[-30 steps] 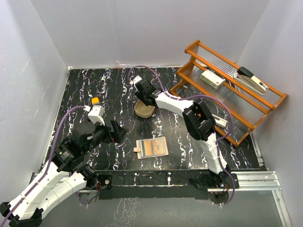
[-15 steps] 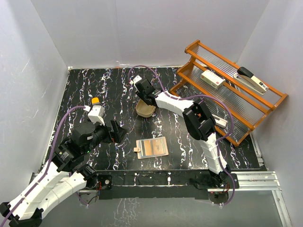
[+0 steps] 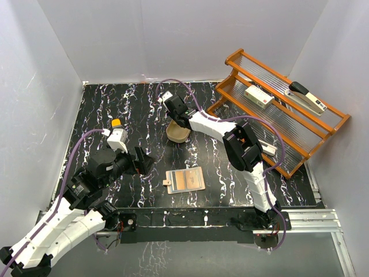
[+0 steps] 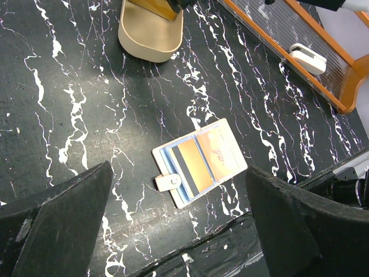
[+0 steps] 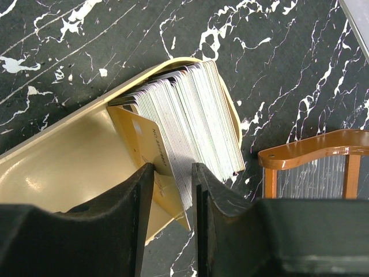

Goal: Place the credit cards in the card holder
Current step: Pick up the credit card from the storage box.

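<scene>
The card holder [image 3: 184, 180] lies open and flat near the table's front edge, with cards in its clear slots; it also shows in the left wrist view [image 4: 199, 161]. The credit cards [image 5: 190, 115] stand on edge as a packed stack in the gold oval tray [image 5: 69, 167], which sits mid-table [image 3: 176, 137]. My right gripper [image 3: 176, 114] is over the tray. Its jaws [image 5: 173, 170] are narrowly apart, straddling the near end of the stack, the left finger against a gold-faced card. My left gripper [image 3: 144, 160] hovers left of the holder, wide open and empty [image 4: 179, 173].
An orange wooden rack [image 3: 282, 109] stands at the right, with a white box with a red mark [image 3: 258, 96] and a stapler [image 3: 307, 97] higher up, and a white object on its lowest shelf [image 3: 268, 149]. White walls enclose the table. The tray's rim also shows in the left wrist view [image 4: 147, 34].
My right gripper has stayed in place over the tray. The left arm and the card holder have not moved.
</scene>
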Robot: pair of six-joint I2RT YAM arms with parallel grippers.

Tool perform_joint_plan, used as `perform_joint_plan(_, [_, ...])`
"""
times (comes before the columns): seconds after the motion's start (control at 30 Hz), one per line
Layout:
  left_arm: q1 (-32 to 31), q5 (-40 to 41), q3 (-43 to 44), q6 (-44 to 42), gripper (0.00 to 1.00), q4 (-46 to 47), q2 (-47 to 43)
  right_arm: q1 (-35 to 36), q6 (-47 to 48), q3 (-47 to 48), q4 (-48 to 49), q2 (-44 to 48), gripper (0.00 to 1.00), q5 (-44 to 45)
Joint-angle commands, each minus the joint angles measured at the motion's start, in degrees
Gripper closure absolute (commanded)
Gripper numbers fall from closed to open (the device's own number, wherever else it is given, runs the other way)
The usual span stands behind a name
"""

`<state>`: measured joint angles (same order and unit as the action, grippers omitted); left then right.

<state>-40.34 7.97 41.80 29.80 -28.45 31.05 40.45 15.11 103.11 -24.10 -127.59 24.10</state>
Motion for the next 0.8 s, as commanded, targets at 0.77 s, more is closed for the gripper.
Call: perform_joint_plan(0.77, [0.2,5.7,1.5,1.6,0.01,-4.1,3.5,-0.7,-1.3,5.7,-2.8,4.2,0.92,-0.2])
